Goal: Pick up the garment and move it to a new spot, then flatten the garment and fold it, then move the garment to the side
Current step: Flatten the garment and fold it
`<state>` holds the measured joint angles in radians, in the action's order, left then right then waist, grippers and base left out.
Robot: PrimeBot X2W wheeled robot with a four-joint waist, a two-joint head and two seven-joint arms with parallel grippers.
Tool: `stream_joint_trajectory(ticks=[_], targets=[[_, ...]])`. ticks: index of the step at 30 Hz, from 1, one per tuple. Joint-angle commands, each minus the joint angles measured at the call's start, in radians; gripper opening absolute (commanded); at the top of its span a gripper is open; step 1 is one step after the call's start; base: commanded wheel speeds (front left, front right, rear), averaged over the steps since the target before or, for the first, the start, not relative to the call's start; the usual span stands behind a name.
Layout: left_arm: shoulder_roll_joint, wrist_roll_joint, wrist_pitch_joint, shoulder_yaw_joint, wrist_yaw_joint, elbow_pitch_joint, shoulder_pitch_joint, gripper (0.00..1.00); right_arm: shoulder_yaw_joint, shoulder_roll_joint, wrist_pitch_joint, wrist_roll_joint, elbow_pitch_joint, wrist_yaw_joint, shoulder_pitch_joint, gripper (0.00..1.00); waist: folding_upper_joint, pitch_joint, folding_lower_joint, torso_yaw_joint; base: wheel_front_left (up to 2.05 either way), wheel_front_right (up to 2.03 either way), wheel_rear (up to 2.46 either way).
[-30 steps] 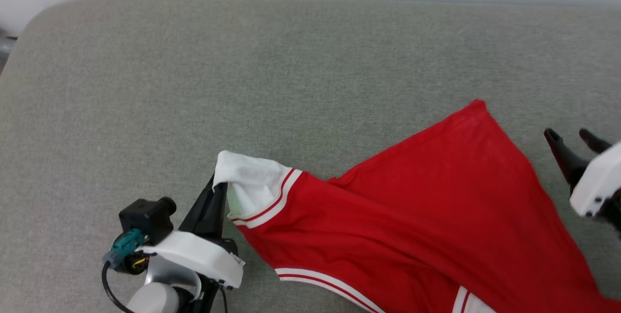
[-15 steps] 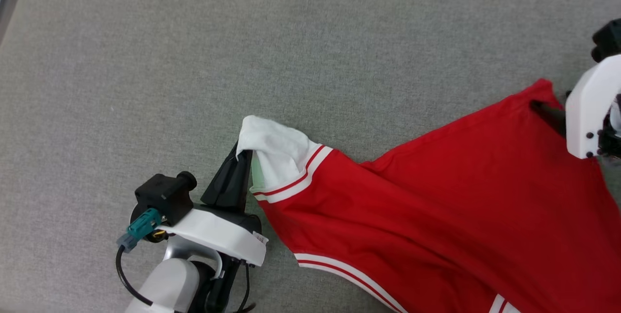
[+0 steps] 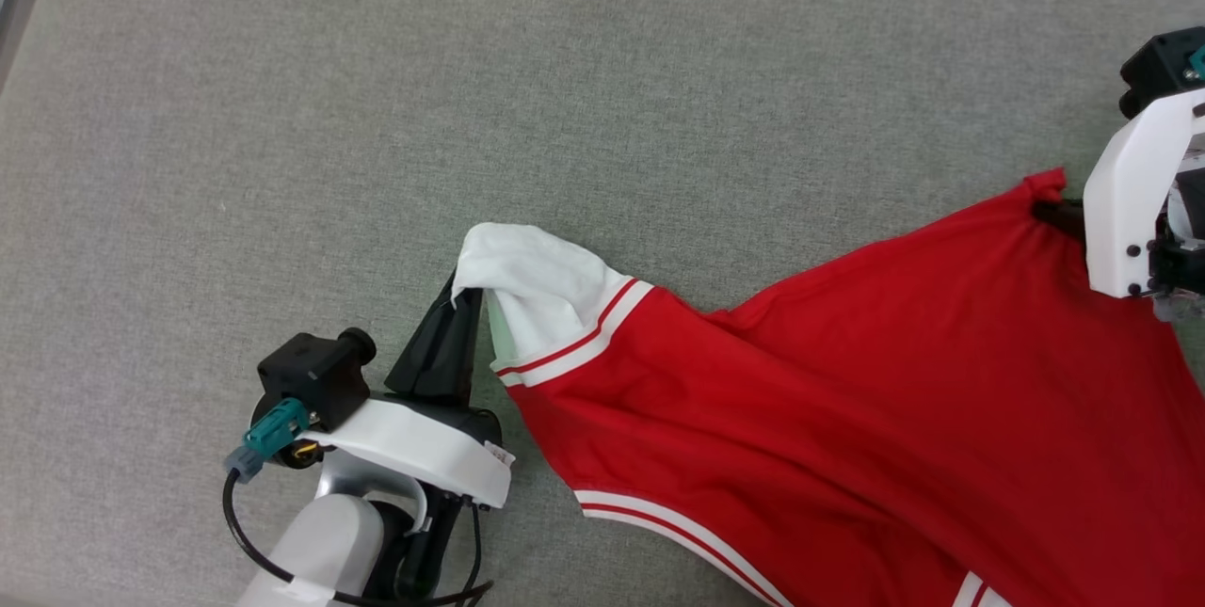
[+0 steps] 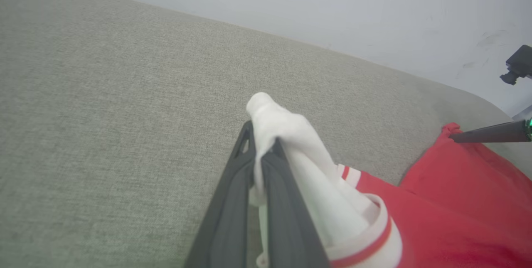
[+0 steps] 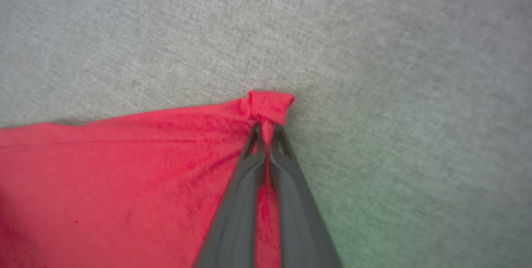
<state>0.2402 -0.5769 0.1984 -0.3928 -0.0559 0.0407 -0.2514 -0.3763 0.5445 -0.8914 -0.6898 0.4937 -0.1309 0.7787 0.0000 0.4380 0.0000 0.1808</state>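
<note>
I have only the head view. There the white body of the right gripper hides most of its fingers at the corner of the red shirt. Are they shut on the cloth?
Observer: Yes. The right wrist view shows the right gripper shut on a bunched corner of the red jersey shirt with white sleeves; a small fold pokes past the tips.
Operator: How does the left one hold the sleeve?
Observer: In the left wrist view the left gripper pinches the white sleeve, and cloth runs down between both dark fingers.
Operator: What is behind the surface?
Observer: A plain pale wall stands behind the grey fabric surface.
</note>
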Motion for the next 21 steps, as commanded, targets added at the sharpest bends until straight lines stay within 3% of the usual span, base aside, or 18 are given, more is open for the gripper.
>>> stream_joint_trajectory(ticks=[1, 11, 21], targets=[[0.006, -0.005, 0.003, 0.005, -0.005, 0.005, 0.005, 0.00, -0.026, -0.024, 0.022, -0.007, 0.046, 0.000, -0.037, 0.00, 0.0000, -0.022, 0.0000, -0.010, 0.00, 0.00, 0.00], [0.075, -0.020, -0.019, 0.084, -0.035, 0.014, -0.035, 0.00, 0.057, -0.059, 0.309, 0.055, 0.056, 0.001, 0.017, 0.00, 0.0000, -0.163, 0.0000, -0.084, 0.00, 0.00, 0.00], [0.144, -0.041, -0.116, 0.124, 0.000, 0.108, -0.257, 0.00, 0.130, -0.137, 0.424, 0.162, 0.070, 0.001, 0.051, 0.00, 0.0000, -0.267, 0.0000, -0.166, 0.00, 0.00, 0.00]])
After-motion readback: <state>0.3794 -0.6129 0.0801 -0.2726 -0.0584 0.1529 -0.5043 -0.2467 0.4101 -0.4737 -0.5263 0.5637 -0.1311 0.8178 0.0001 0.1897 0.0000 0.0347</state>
